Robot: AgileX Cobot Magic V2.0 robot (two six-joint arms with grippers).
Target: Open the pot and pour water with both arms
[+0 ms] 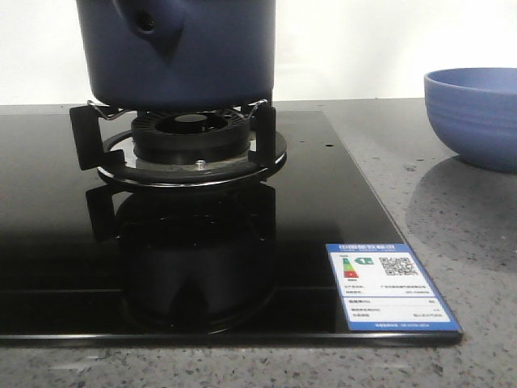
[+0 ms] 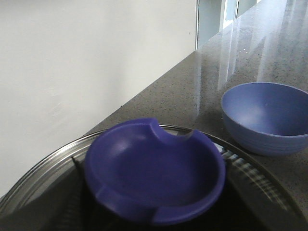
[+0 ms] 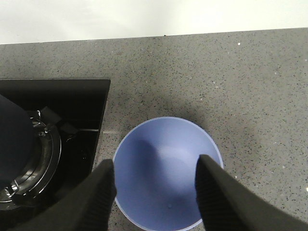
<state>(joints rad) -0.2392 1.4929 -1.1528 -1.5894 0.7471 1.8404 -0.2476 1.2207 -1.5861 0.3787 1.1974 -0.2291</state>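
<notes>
The dark navy pot (image 1: 202, 56) stands on the burner (image 1: 192, 137), its stub with a round hole (image 1: 145, 23) facing the front camera. Its top is cut off by the frame. In the left wrist view a glass lid with a steel rim (image 2: 43, 163) carries a blue dished knob (image 2: 154, 173). My left gripper (image 2: 154, 197) has dark ribbed fingers (image 2: 248, 171) against both sides of the knob. My right gripper (image 3: 156, 166) is open above the light blue bowl (image 3: 163, 183), one finger over each side of its rim. The pot's edge shows in the right wrist view (image 3: 12, 139).
The bowl (image 1: 477, 113) stands on the grey speckled counter right of the black glass stove top (image 1: 48, 242); it also shows in the left wrist view (image 2: 267, 115). A blue-and-white energy label (image 1: 392, 283) is stuck at the stove's front right corner. A white wall runs behind.
</notes>
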